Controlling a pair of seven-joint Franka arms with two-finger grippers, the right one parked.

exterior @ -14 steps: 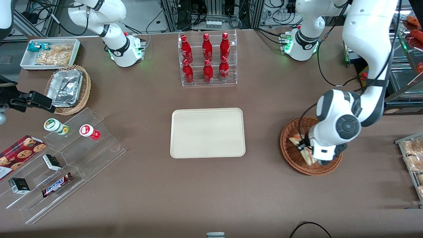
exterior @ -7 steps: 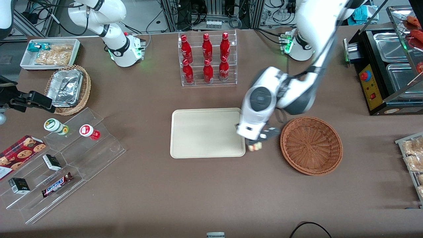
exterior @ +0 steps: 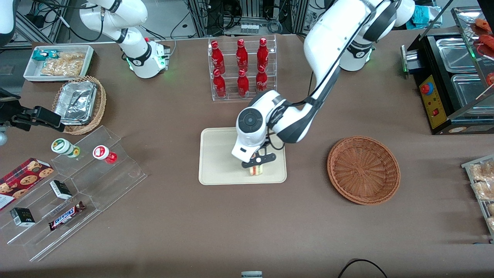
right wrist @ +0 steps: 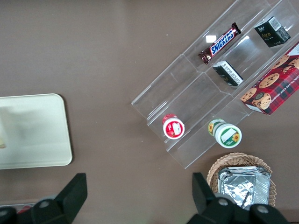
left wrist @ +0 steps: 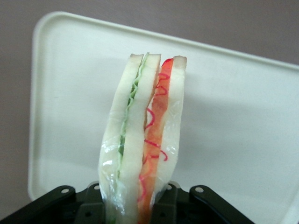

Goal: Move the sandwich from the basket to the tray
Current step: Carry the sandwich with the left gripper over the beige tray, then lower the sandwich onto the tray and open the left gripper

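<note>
My gripper [exterior: 256, 165] is over the cream tray [exterior: 220, 154], shut on the wrapped sandwich [exterior: 255, 170], which hangs from it near the tray's edge closest to the front camera. The wrist view shows the sandwich [left wrist: 142, 140] on edge, white bread with green and red layers, pinched between both fingers [left wrist: 167, 200] above the tray's surface [left wrist: 233, 121]. Whether it touches the tray I cannot tell. The reddish-brown basket [exterior: 363, 169] stands empty beside the tray, toward the working arm's end of the table.
A clear rack of red bottles [exterior: 242, 69] stands farther from the front camera than the tray. Clear stepped shelves with snacks [exterior: 73, 185], a tan basket with foil containers [exterior: 80, 104] and a white snack bin [exterior: 58, 61] lie toward the parked arm's end.
The gripper lifted the sandwich out of the basket, carried it sideways past the tray's edge, and now holds it over the tray. The basket is left empty.
</note>
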